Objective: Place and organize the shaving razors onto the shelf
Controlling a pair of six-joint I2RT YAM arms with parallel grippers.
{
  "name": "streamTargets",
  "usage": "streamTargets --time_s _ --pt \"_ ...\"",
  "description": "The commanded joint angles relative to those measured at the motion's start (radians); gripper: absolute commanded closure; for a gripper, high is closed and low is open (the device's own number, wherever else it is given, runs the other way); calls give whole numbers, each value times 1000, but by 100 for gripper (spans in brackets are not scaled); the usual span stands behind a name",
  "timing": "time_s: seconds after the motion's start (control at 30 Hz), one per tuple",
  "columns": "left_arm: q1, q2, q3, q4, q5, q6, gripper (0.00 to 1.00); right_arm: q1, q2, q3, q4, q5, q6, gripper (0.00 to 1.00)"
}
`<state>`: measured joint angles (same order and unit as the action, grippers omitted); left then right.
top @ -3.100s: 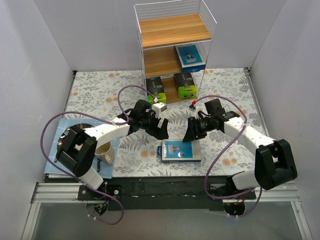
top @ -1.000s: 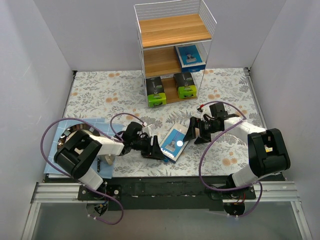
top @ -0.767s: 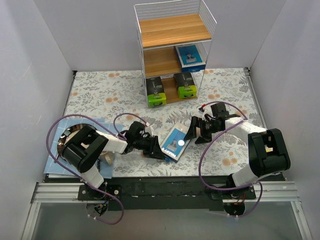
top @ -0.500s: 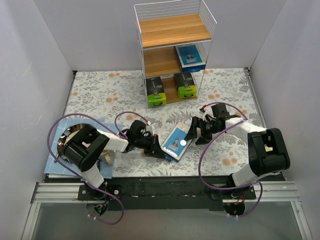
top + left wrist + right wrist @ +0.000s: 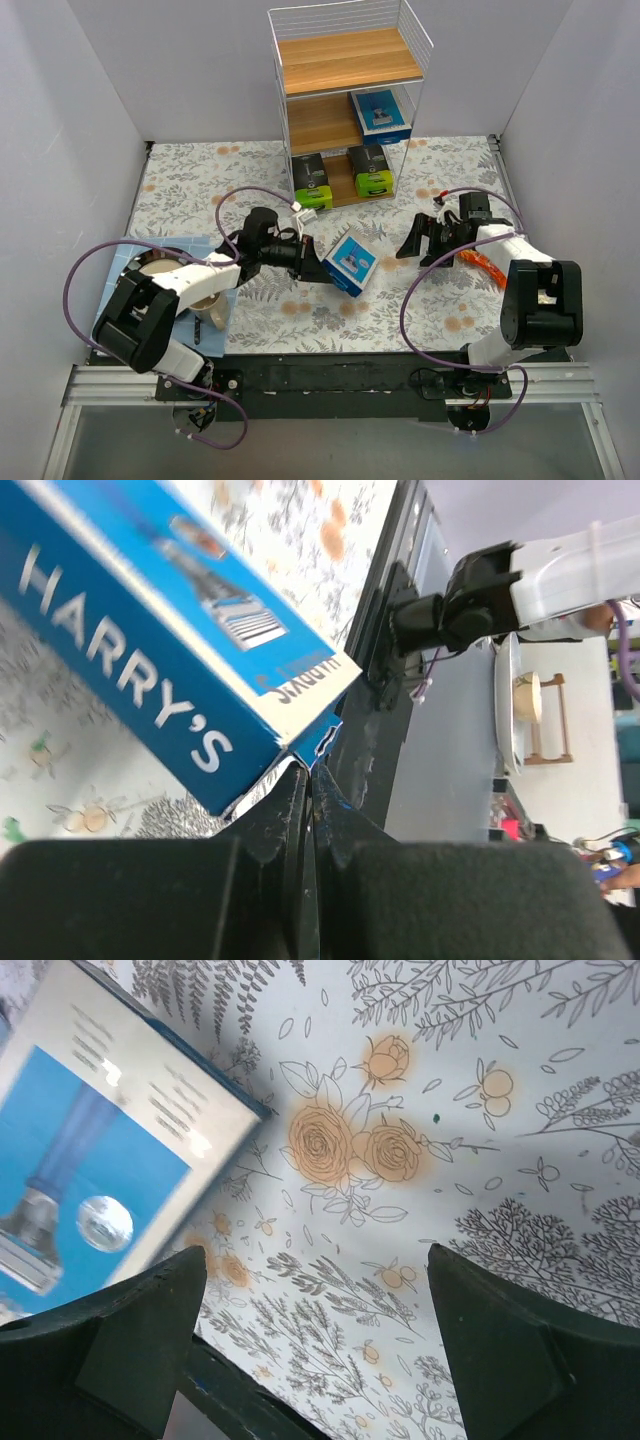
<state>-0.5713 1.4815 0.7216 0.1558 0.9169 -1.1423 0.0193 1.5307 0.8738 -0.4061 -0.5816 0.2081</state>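
- Left jaws pinch the razor pack by its left edge, centre frame, pack tilted.
- Right jaws spread wide, holding nothing, right of the pack.

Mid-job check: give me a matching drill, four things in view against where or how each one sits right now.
Column one:
1 near razor pack
2 far razor pack
3 green boxes
4 right gripper

Column two:
A open, holding nothing
B middle tier of the shelf
C clamped in the left gripper
D bottom tier of the shelf

Pairs: 1-C, 2-B, 3-D, 4-A
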Motion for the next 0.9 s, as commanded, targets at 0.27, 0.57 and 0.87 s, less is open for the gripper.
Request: streamTargets --time_s 0.27,0.57,0.87 --pt "59 -153 171 77 56 36 100 -82 -70 10 -76 63 -162 1" --pt "56 -188 337 122 -15 61 100 -108 -63 33 -88 83 -205 1" --pt "36 -276 351 286 -213 318 100 -111 -69 27 -86 86 -205 1"
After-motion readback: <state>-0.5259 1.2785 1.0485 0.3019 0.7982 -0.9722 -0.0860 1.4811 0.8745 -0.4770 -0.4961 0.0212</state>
